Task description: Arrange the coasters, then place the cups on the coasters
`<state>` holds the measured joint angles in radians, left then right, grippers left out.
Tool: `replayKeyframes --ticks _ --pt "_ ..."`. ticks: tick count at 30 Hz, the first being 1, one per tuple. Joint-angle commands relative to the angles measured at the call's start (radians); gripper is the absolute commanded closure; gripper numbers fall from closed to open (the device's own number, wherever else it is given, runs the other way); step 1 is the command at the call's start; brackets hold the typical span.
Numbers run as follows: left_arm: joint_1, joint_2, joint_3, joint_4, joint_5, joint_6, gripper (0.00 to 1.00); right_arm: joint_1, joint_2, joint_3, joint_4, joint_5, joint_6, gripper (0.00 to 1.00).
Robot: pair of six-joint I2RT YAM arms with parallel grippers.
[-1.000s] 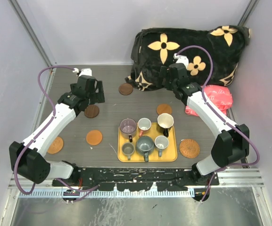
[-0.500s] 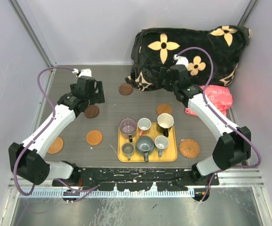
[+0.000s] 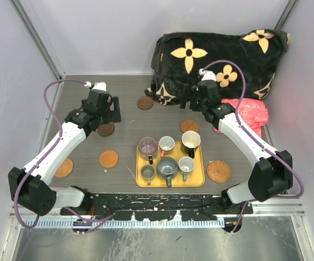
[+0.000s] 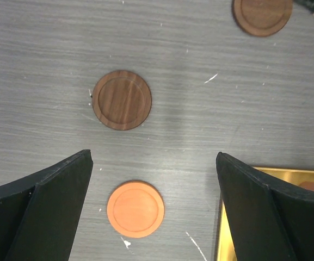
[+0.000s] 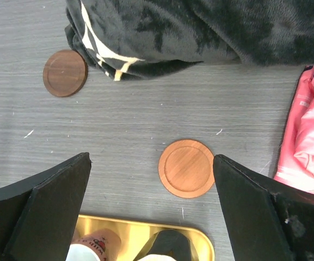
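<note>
Six thin round coasters lie flat and scattered on the grey wood-grain table (image 3: 124, 142), none arranged yet.
- Left side: near dark brown wooden coaster (image 4: 122, 100), orange wooden coaster (image 4: 135, 209), and another orange disc at the left edge (image 3: 64, 167).
- Far middle: second dark brown wooden coaster (image 3: 145, 103).
- Right side: orange-brown wooden coaster (image 5: 186, 168) and tan woven wicker coaster (image 3: 219, 171).

Six small handled mugs (image 3: 167, 167) stand crowded together on the yellow rectangular tray (image 3: 199, 178).

Handling, as judged: the discs look rigid and light. They lie flush on the table, so there is little edge to pinch. Take each across its width, with the fingertips down at opposite rims. Smooth wood may skid; the wicker should bite better. The mugs look hard and breakable, and they are packed close. Grip one wall at the rim, starting with the outer mugs.

Left gripper (image 4: 154, 159): jaws spread wide and empty, hanging above the table. The orange wooden coaster shows between the fingers, and nothing is touched.

Right gripper (image 5: 151, 159): also wide and empty, above the orange-brown wooden coaster near the black floral blanket (image 5: 200, 27). No contact.
</note>
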<state>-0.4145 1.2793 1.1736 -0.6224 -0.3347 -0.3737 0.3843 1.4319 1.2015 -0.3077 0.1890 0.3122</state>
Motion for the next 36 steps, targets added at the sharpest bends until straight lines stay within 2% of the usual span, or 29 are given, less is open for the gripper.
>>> replayKeyframes --ticks 1,9,15,18,24,30,36 --pt "0.003 0.049 0.057 -0.103 0.003 -0.016 0.01 0.004 -0.062 -0.024 0.048 -0.022 -0.021 0.00" --pt "0.003 0.066 0.039 -0.115 -0.001 -0.047 0.01 0.004 -0.070 -0.046 0.052 -0.026 -0.042 0.00" --pt "0.032 0.120 0.068 -0.186 -0.014 -0.060 0.00 0.005 -0.063 -0.041 0.053 -0.048 -0.039 0.00" --pt "0.088 0.135 0.058 -0.195 0.072 -0.063 0.12 0.004 -0.063 -0.042 0.053 -0.052 -0.039 0.00" --pt "0.095 0.116 0.034 -0.163 0.162 -0.057 0.14 0.004 -0.066 -0.053 0.053 -0.062 -0.044 0.00" --pt "0.095 0.132 0.037 -0.179 0.087 -0.065 0.22 0.004 -0.066 -0.054 0.053 -0.087 -0.035 0.04" --pt "0.095 0.194 0.049 -0.140 0.037 -0.093 0.36 0.004 -0.068 -0.063 0.053 -0.103 -0.029 0.08"
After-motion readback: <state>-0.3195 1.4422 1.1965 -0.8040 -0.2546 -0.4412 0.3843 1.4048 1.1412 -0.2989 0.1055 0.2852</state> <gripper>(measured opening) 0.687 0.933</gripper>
